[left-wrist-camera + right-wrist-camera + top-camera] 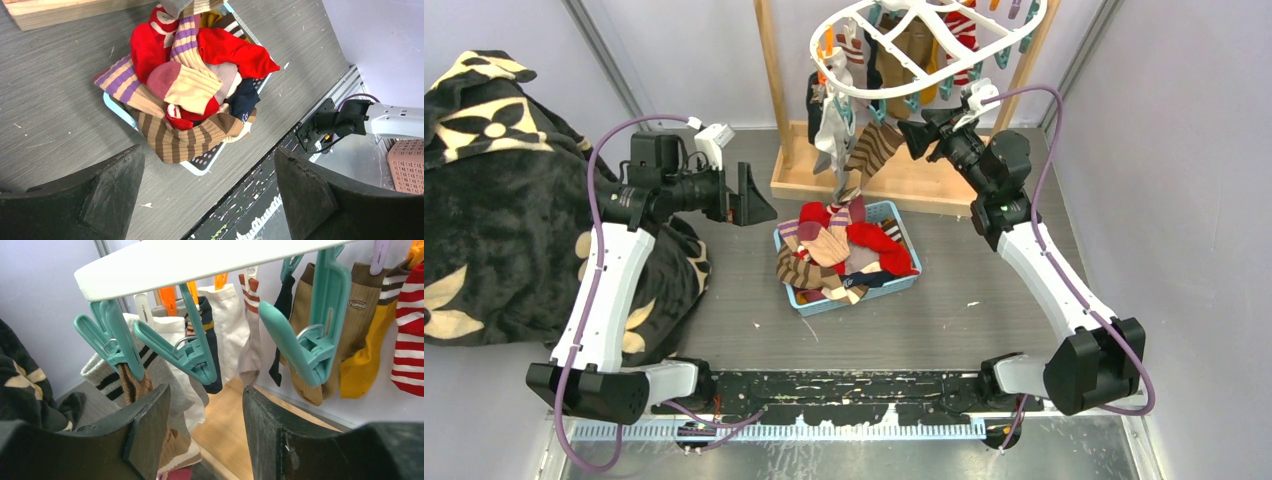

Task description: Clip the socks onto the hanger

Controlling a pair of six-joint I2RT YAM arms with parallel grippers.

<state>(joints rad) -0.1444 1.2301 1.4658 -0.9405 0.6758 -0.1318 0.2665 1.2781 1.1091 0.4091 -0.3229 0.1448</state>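
The white hanger [924,45] hangs at the back with several socks clipped on. A brown-and-tan striped sock [874,150] hangs from one teal clip [117,347] down towards the basket. My right gripper [919,135] is open and empty just below the hanger's ring [175,262]. Its fingers [150,425] sit under an empty teal clip [195,357]. A pile of loose socks [844,250] in red, striped brown and navy fills the basket; it also shows in the left wrist view [190,90]. My left gripper [749,195] is open and empty, raised left of the pile.
The blue basket [809,305] stands mid-table in front of the wooden stand [904,180]. A big black floral blanket [494,200] lies heaped at the left, under my left arm. Grey walls close in on both sides.
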